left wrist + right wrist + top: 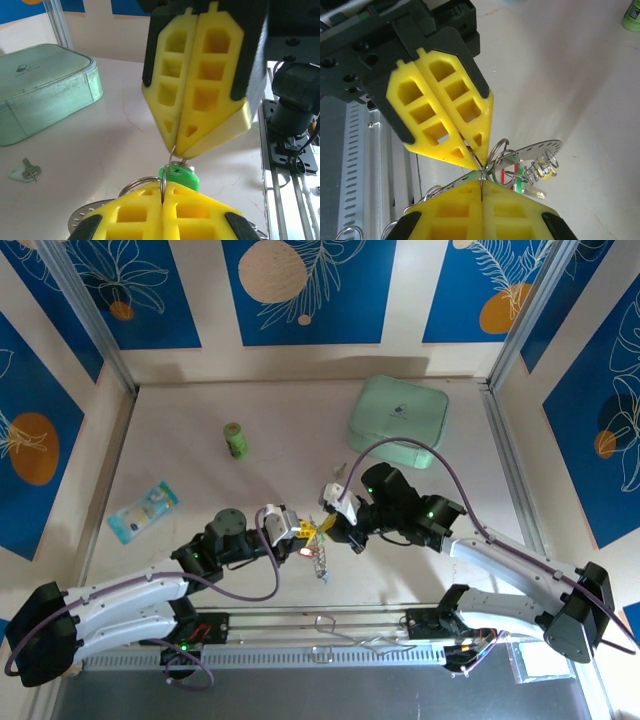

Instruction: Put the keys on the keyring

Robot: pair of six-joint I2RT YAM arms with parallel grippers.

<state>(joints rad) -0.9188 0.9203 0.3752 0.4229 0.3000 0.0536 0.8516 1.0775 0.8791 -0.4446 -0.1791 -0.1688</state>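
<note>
Blue leaf-patterned panels [150,290] wall in a pale worktop [200,410]. At centre of the overhead frame the left hand [298,532] and right hand [338,525] meet tip to tip, both clenched. The silvery keyring [319,558] hangs just below that meeting point. It seems pinched by the left hand, while the right hand grips a thin wire loop. That loop carries the keys [181,176], a green tag foremost. One loose key [24,171] lies at lower left of the left wrist frame, near a mint box [398,420]. A green bottle [236,440] stands upper centre and a blue packet [143,510] lies at left.
</note>
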